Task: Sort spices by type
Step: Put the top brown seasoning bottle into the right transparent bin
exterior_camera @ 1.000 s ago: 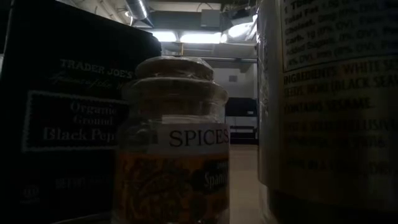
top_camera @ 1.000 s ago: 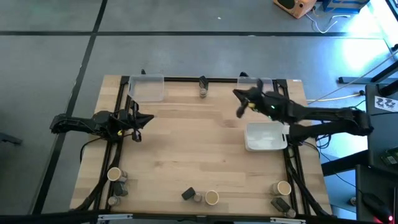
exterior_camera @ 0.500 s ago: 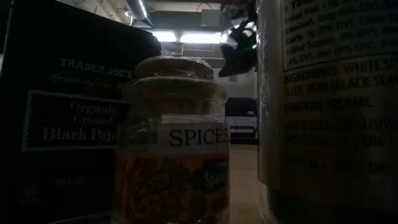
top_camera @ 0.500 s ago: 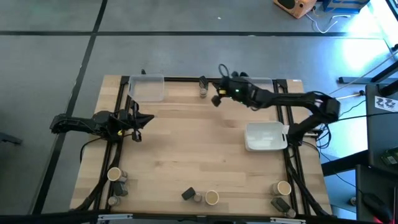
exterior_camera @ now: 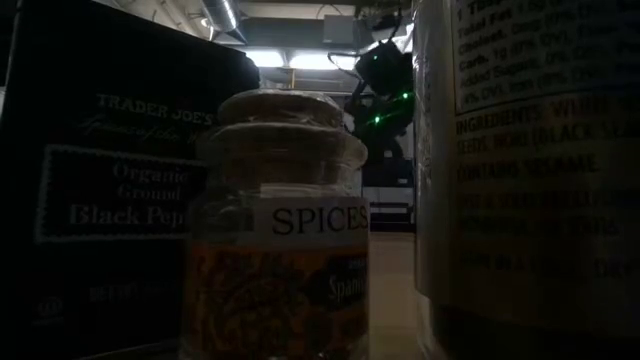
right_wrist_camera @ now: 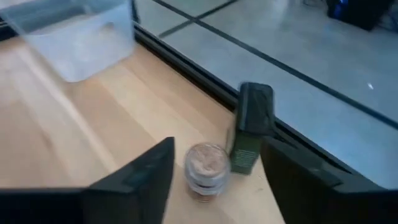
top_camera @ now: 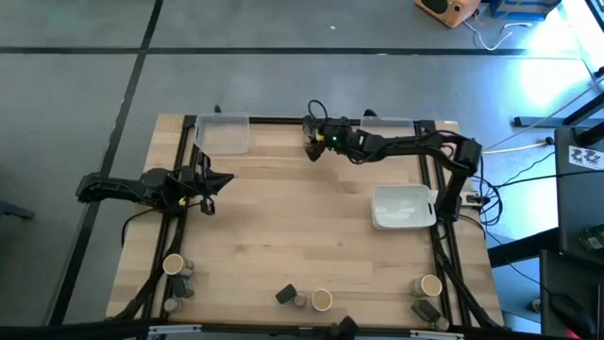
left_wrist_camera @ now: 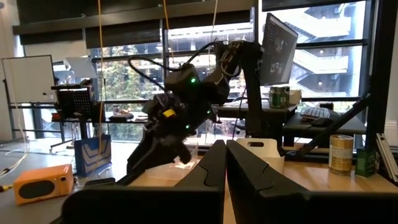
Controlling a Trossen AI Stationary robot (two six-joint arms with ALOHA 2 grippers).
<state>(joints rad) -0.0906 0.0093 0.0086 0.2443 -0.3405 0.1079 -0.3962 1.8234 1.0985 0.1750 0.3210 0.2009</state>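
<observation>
Hovering with open fingers (right_wrist_camera: pixel 211 171), the right arm faces two spices: one jar (right_wrist_camera: pixel 206 169), one pack (right_wrist_camera: pixel 252 127) (left fingers (left_wrist_camera: pixel 225 180) closed).

Overhead downward view; table-level view close behind jar (exterior_camera: pixel 280 225); wrist views forward.

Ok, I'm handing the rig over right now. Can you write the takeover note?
Left gripper: shut, empty, waiting at the table's left side.
Right gripper: open, at the far edge's middle, fingers either side of a small grey-capped jar; a dark boxy pack stands beside the jar. Nothing is gripped.
Other spices: mixed groups along the near edge, at the left, middle and right.
Done: no sorted groups show; both clear trays and the white dish look unfilled.
Left: probably close on the jar, then group every spice by type.
</observation>
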